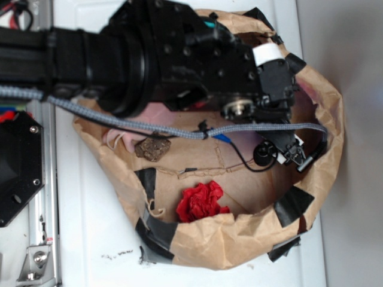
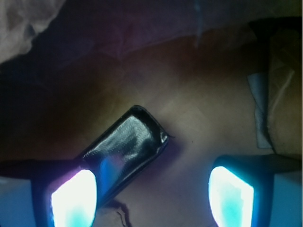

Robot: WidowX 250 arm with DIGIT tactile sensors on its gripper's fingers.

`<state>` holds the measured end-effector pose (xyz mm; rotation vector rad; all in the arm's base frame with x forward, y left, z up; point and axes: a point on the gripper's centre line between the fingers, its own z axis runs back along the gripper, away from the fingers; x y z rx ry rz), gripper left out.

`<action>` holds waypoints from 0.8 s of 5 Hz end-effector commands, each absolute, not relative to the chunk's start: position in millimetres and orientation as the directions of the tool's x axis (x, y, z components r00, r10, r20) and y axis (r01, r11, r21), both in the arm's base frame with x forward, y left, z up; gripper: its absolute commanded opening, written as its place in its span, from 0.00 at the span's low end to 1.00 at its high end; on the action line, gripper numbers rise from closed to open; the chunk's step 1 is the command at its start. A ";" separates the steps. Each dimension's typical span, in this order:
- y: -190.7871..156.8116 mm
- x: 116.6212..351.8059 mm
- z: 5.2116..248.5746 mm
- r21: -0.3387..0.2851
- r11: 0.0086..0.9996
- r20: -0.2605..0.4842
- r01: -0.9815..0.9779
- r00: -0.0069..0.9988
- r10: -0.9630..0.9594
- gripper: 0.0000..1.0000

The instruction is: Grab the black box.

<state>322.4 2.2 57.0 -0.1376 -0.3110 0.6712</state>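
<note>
Glossy black box (image 2: 125, 149) is lying diagonally on the paper bowl's (image 1: 239, 239) floor as the spread pincer (image 2: 151, 194) is hovering above, one finger (image 2: 73, 198) overlapping it, poised to close.

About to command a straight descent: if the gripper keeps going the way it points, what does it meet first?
Probably the black box. In the wrist view the gripper is open, and the box lies tilted under one finger rather than centred in the gap. That finger would likely hit the box before reaching the brown paper floor; depth is unclear.
</note>
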 end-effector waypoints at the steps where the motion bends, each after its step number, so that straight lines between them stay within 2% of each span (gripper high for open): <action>1: -12.4 334.1 39.5 -0.200 0.776 0.290 -0.598 0.721 0.629 1.00; 3: -22.4 336.0 11.5 -0.130 0.809 0.335 -0.573 0.743 0.579 1.00; 4: -21.7 337.3 12.7 -0.118 0.824 0.315 -0.554 0.766 0.560 1.00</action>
